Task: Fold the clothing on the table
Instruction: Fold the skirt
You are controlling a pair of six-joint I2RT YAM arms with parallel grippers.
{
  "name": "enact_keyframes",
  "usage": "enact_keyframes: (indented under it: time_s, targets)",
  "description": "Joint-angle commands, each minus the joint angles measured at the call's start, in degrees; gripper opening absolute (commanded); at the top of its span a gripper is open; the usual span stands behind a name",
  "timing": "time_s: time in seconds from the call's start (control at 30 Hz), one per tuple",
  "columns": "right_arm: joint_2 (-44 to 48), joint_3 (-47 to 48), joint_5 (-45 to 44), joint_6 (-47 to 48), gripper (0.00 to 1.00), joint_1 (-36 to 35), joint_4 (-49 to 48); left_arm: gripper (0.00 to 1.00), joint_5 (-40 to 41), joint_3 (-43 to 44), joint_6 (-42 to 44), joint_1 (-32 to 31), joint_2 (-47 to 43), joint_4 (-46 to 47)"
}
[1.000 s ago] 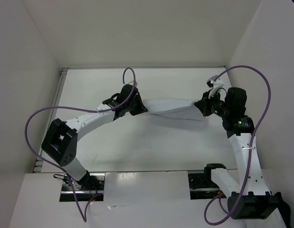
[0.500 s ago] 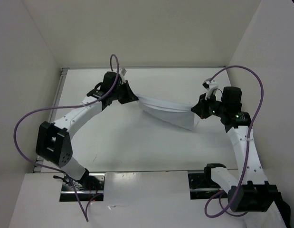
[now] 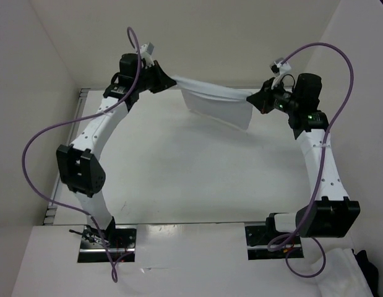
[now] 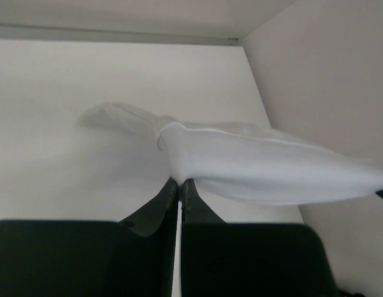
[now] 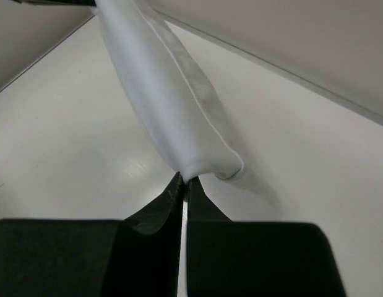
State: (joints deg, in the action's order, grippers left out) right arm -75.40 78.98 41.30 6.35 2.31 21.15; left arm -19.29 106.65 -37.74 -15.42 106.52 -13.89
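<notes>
Left gripper (image 3: 171, 82) and right gripper (image 3: 255, 98) clenched on the thin white fabric garment (image 3: 219, 104), I stretch it at twelve o'clock for flattening.

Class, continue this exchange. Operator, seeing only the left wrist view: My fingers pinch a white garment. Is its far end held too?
Observer: Yes. The right gripper pinches the garment's far corner, fingers shut.
Operator: How does it hang?
Observer: The top view shows it stretched between the left gripper and the right, a flap drooping below the taut edge.
Operator: Other cloth nearby?
Observer: A white cloth heap lies at the near right, by the right arm's base.
</notes>
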Motion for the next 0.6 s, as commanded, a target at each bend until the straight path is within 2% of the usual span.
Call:
enact_keyframes:
  time_s: [0.0,0.07,0.1,0.23,0.3,0.33,0.43,0.57]
  targets:
    - [2.3,-2.8,3.3,2.3,0.00,0.5,2.5,0.00,2.2,-10.2,2.1,0.0,-9.5,2.4]
    - [4.5,-8.3,2.5,5.1,0.00,0.5,5.1,0.01,1.4,-17.8,1.4,0.6,-14.3,2.9]
    - [5.0,-9.8,1.7,6.3,0.00,0.5,6.8,0.01,1.4,-25.2,0.7,0.6,-15.7,2.4]
    - [7.1,-12.3,-4.3,15.2,0.00,1.1,20.2,0.00,-3.6,-41.5,0.1,0.6,-22.6,-0.5]
    - [6.6,-11.0,-5.9,20.1,0.00,1.7,25.7,0.00,-3.7,-45.4,0.6,-0.6,-24.9,-4.3]
    - [6.0,-10.3,-6.7,21.8,0.00,2.3,31.4,0.00,-4.3,-48.3,0.6,-1.1,-27.2,-5.5]
    - [2.6,-8.6,-7.3,28.2,0.00,2.3,41.6,0.00,-6.0,-49.5,1.9,-1.1,-30.3,-11.4]
    - [-0.4,-9.2,-8.5,28.7,0.00,2.3,44.2,0.06,-6.0,-50.0,2.5,-1.1,-31.9,-14.2]
